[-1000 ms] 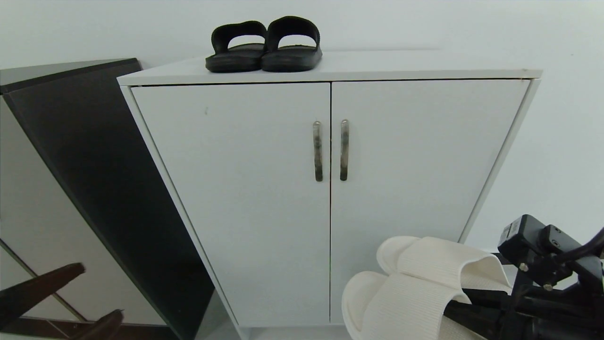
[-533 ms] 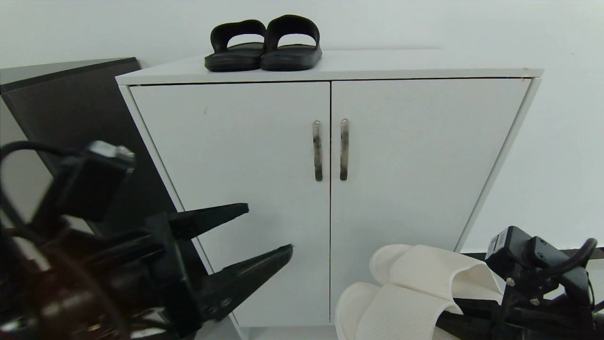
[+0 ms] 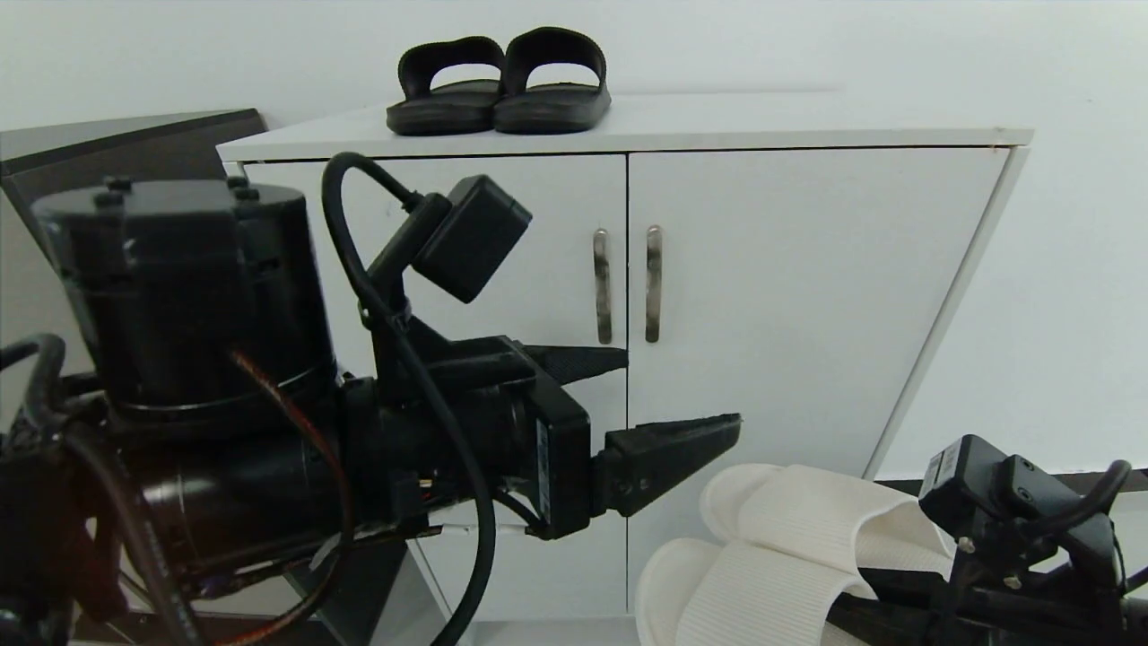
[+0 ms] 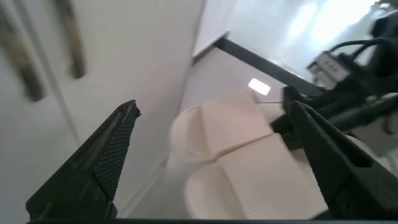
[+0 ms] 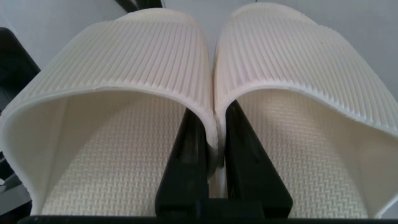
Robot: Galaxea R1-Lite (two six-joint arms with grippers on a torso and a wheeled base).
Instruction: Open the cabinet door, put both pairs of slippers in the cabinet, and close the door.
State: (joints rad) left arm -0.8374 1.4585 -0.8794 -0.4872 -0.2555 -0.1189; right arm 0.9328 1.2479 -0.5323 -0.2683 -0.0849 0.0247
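A white cabinet (image 3: pixel 789 269) stands with both doors closed, its two metal handles (image 3: pixel 628 285) side by side at the centre. A black pair of slippers (image 3: pixel 500 85) rests on its top. My left gripper (image 3: pixel 683 386) is open in front of the left door, just below the handles, its fingers (image 4: pixel 118 143) spread wide. The white pair of slippers (image 3: pixel 789 547) hangs low before the right door. My right gripper (image 5: pixel 214 134) is shut on the two inner strap edges, holding both white slippers (image 5: pixel 124 93) together.
A dark slanted panel (image 3: pixel 134 148) leans beside the cabinet on the left. A plain white wall lies behind and to the right. The floor shows under the white slippers (image 4: pixel 249 155).
My left arm rose from the lower left and swung across to the cabinet front, gripper open. The right gripper with the white slippers dropped slightly.
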